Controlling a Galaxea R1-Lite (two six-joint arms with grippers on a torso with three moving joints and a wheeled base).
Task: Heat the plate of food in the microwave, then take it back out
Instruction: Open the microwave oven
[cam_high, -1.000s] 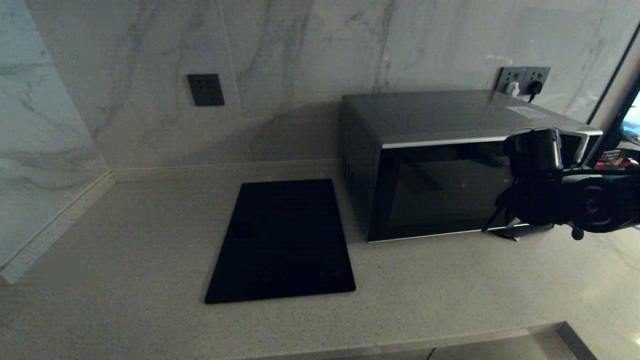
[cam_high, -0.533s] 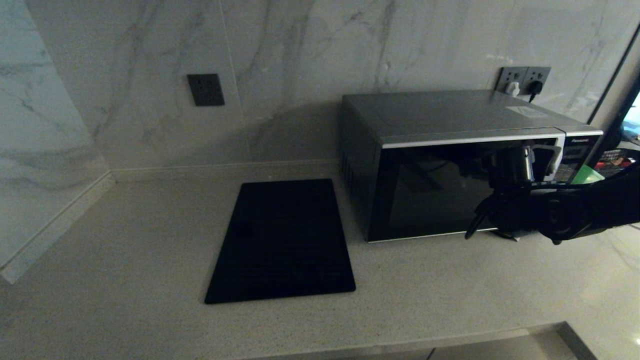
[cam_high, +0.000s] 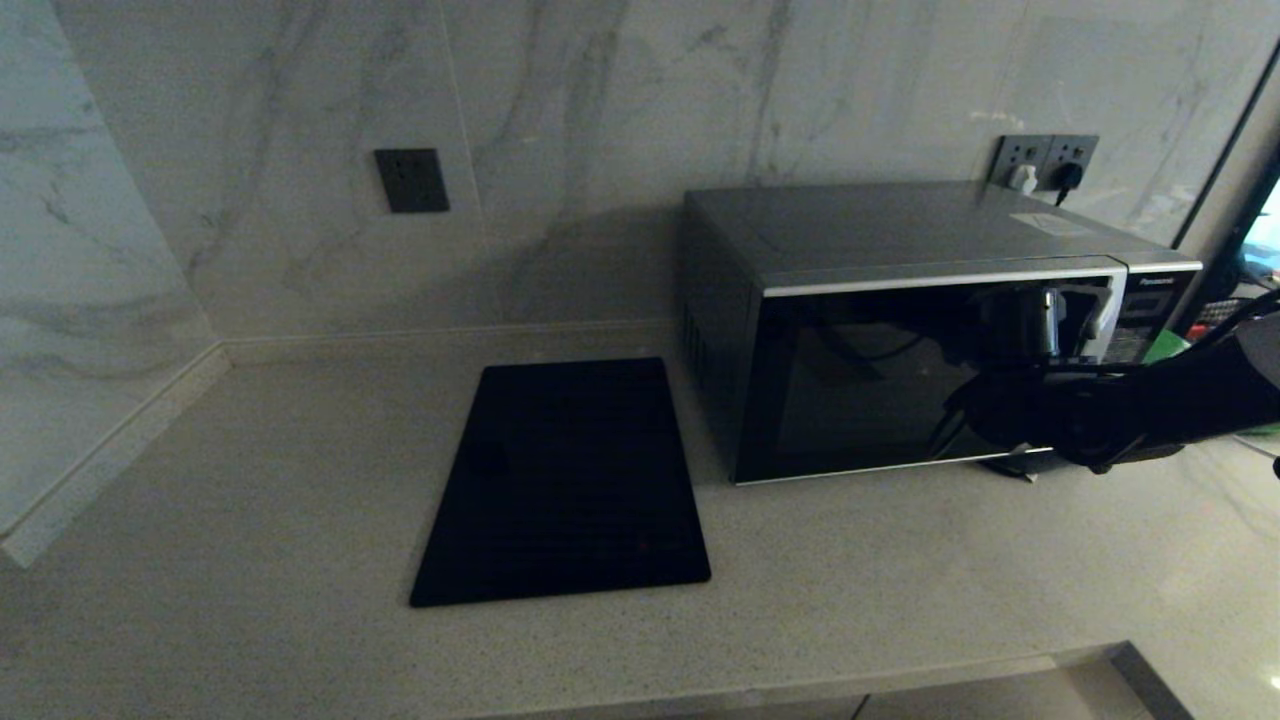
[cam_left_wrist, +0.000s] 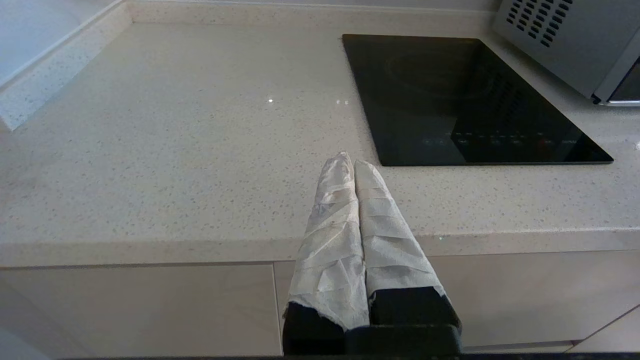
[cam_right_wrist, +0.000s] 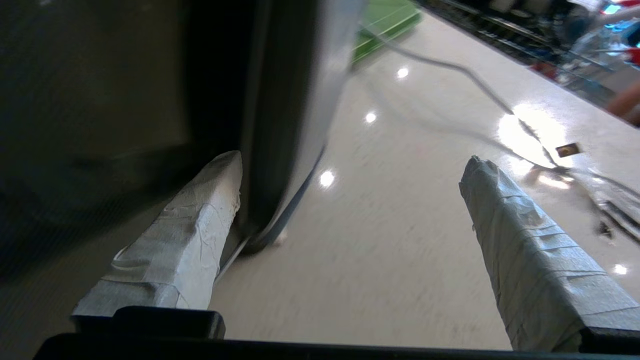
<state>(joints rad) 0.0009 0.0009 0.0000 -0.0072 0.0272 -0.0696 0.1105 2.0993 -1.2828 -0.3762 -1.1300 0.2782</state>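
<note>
Reaching in from the right side, the right arm is seen low in front of the microwave (cam_high: 900, 330), near the right end of its dark door. One second ago the arm was held higher and covered the top right corner of the microwave. Half a second ago it was already lower. Now it is lower still and a bit closer to the door, so the silver strip and the button panel (cam_high: 1140, 310) are seen above it.

The right gripper (cam_right_wrist: 350, 200) is spread wide. In the right wrist view, one taped finger (cam_right_wrist: 190, 235) is seen just beside the dark edge of the microwave, and the other finger is seen well apart from it over the pale counter (cam_high: 250, 520). Nothing is held between them. It cannot be told if the first finger is touching the door.

The microwave door is shut. The plate of food is not seen in any view. A bit of green board (cam_right_wrist: 385, 25) is seen past the microwave.

The left gripper (cam_left_wrist: 354, 165) is kept at the front edge of the counter, with its fingers pressed together and nothing held. The black panel (cam_high: 570, 480) lies flat on the counter, just left of the microwave, and has not been moved.
</note>
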